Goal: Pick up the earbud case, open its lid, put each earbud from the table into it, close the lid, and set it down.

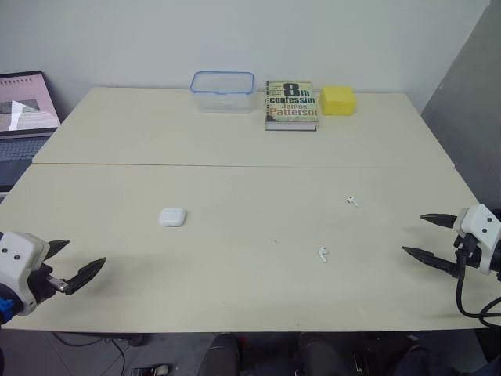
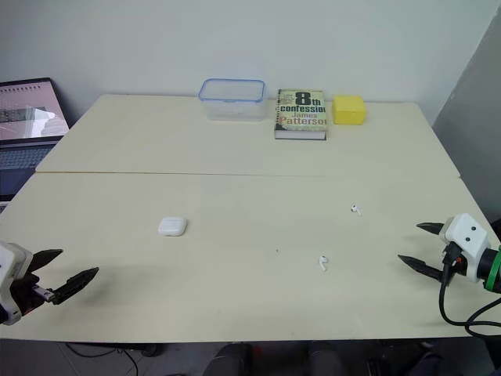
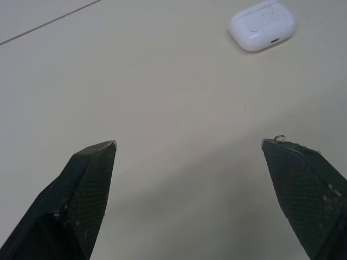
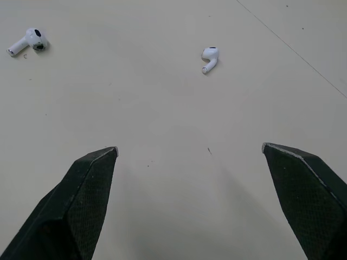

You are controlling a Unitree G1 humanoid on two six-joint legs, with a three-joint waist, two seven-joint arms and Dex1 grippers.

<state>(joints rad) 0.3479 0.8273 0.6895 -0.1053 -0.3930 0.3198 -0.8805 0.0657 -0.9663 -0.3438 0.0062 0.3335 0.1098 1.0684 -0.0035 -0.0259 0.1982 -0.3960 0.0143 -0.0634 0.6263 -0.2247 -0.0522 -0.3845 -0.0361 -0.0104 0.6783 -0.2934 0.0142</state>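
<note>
By the table's (image 1: 235, 149) left edge the left gripper (image 1: 84, 254) hangs spread and empty, facing the closed earbud case (image 1: 172, 217), probably its first pick. Right of centre lie the near earbud (image 1: 322, 254) and far earbud (image 1: 352, 200), with the spread right gripper (image 1: 414, 234) facing them.

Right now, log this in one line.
earbud case: closed, on table | near earbud, far earbud: loose | left gripper: open | right gripper: open
</note>
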